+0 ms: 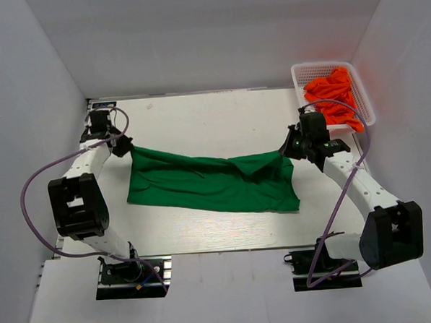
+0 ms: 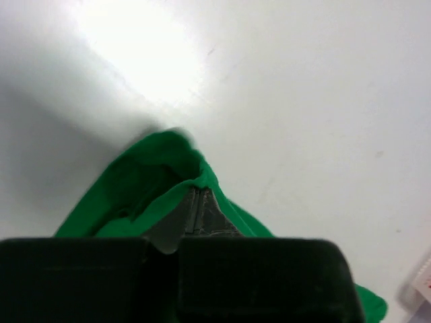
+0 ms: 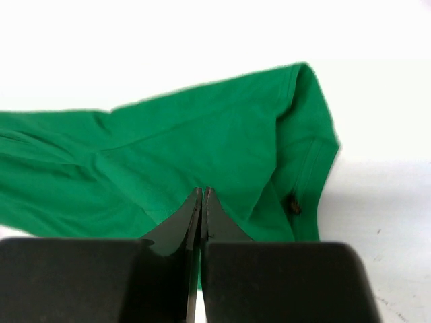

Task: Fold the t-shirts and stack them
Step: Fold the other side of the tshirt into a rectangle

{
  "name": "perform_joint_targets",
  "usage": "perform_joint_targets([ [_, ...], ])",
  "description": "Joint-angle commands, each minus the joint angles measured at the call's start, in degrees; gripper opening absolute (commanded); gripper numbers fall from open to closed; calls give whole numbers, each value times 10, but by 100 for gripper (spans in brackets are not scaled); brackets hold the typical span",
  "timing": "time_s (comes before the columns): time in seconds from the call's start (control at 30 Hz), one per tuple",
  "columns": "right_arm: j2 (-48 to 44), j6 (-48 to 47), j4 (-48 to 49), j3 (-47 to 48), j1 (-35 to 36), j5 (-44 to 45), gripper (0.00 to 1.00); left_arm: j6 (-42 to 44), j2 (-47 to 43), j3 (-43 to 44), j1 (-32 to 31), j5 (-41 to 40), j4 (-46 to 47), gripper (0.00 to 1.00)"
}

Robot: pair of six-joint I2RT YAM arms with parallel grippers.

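Note:
The green t-shirt (image 1: 209, 182) lies stretched across the middle of the table, held slack between my two grippers. My left gripper (image 1: 122, 147) is shut on its left corner; in the left wrist view the green cloth (image 2: 155, 178) wraps over the closed fingertips (image 2: 196, 192). My right gripper (image 1: 290, 149) is shut on the shirt's right upper edge; the right wrist view shows the cloth (image 3: 202, 145) spreading away from the closed gripper (image 3: 202, 192). Orange t-shirts (image 1: 333, 97) lie bunched in the basket at the back right.
The white mesh basket (image 1: 363, 99) stands at the table's back right corner, just behind my right arm. The white table (image 1: 213, 118) has grey walls on three sides. Its near edge runs just in front of the shirt.

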Motion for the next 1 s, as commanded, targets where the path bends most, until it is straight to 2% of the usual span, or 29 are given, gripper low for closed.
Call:
perform_joint_targets([
  [0.0,7,-11,8,57,-5,50,0,14,-17,73,3,-2,18,0],
  [0.13,18,-16,-6,95,-10,105,0,20,9,100,3,-2,6,0],
  [0.33,22,-27,-14,114,-18,98,0,20,8,100,3,9,12,0],
  [0.47,7,-26,0,84,-20,53,0,20,-13,50,3,24,25,0],
  [0.77,-44,-12,-35,10,-24,39,0,3,-80,-75,3,24,21,0],
  [0.97,-77,-1,-79,-31,-25,23,0,-3,-119,-118,3,-34,-14,0],
])
